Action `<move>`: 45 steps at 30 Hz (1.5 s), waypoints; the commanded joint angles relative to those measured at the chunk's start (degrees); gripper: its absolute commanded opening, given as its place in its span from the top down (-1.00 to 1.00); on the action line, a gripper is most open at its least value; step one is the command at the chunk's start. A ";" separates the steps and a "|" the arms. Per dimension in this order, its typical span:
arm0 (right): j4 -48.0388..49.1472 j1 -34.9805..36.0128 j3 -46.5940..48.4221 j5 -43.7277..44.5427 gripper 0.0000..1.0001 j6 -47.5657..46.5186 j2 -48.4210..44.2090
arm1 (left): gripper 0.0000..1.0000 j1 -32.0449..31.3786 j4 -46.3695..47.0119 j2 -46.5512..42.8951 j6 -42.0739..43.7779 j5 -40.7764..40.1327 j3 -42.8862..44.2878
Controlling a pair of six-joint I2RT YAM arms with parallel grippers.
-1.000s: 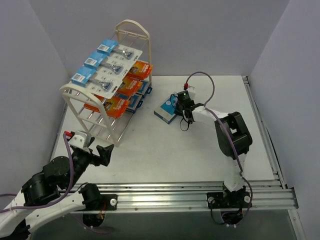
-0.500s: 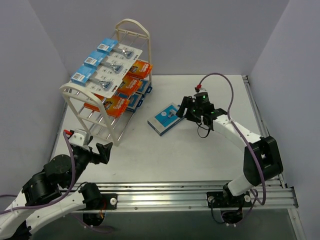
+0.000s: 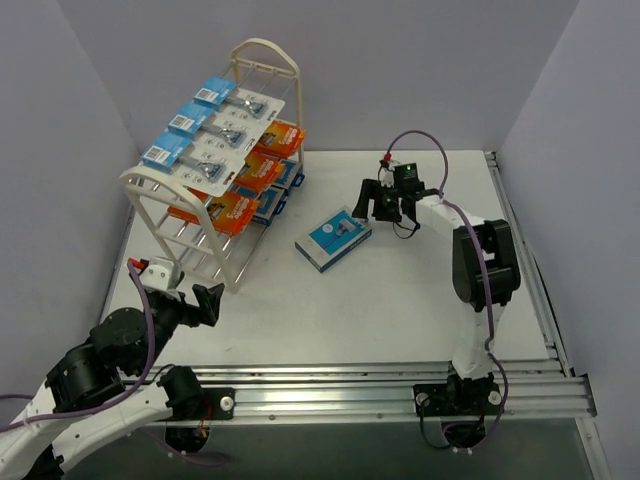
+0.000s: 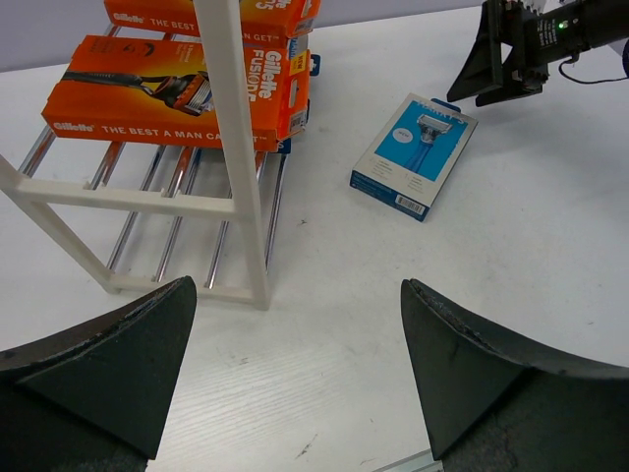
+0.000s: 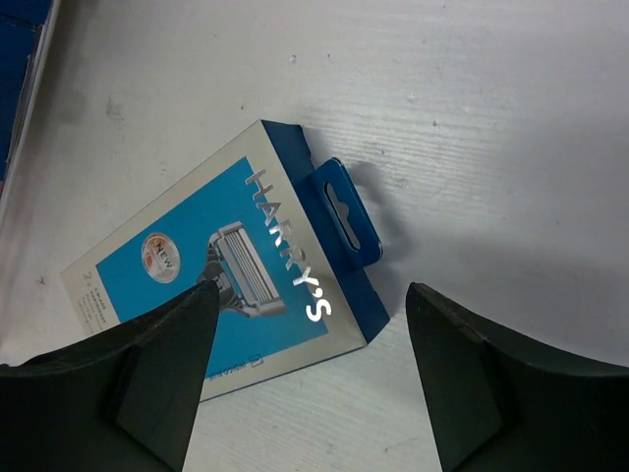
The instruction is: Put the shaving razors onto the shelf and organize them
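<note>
A blue-and-white razor box [image 3: 333, 240] lies flat on the white table, apart from the shelf [image 3: 160, 186]. My right gripper [image 3: 377, 201] hovers open just right of its hang-tab end; the box [image 5: 221, 285] shows between and beyond the spread fingers, held by neither. The cream shelf carries white blister cards [image 3: 215, 135] on its top tier, with orange boxes [image 3: 256, 171] and blue boxes [image 3: 287, 184] below. My left gripper [image 3: 205, 305] is open near the shelf's front foot [image 4: 257, 287], and from there I see an orange box [image 4: 177, 88] and the loose box [image 4: 415, 155].
A metal rail [image 3: 380, 385] runs along the table's near edge and another [image 3: 515, 230] along the right side. Purple walls close in the back and both sides. The right arm's cable [image 3: 415, 140] loops above its wrist.
The right gripper opened and let go of the blue-and-white box, which now rests on the table slightly nearer than before. The gripper then drew back to the right. The left arm barely moved.
</note>
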 commanded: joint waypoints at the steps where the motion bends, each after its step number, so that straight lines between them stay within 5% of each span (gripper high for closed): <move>1: -0.79 -0.75 4.96 -3.12 -0.46 -4.88 2.94 | -0.88 0.56 0.96 0.40 0.43 0.38 0.87; 25: 3.96 -1.55 6.11 -15.42 -0.43 -6.82 11.66 | -0.88 0.56 1.57 1.54 1.05 1.70 0.69; 34: 1.50 -0.49 5.85 -14.72 -0.14 -7.69 11.13 | -0.88 0.56 1.13 1.45 0.79 1.52 0.95; 45: -0.18 0.57 -1.70 -11.56 0.45 -7.70 4.99 | -0.88 0.56 0.87 0.66 0.61 1.96 1.13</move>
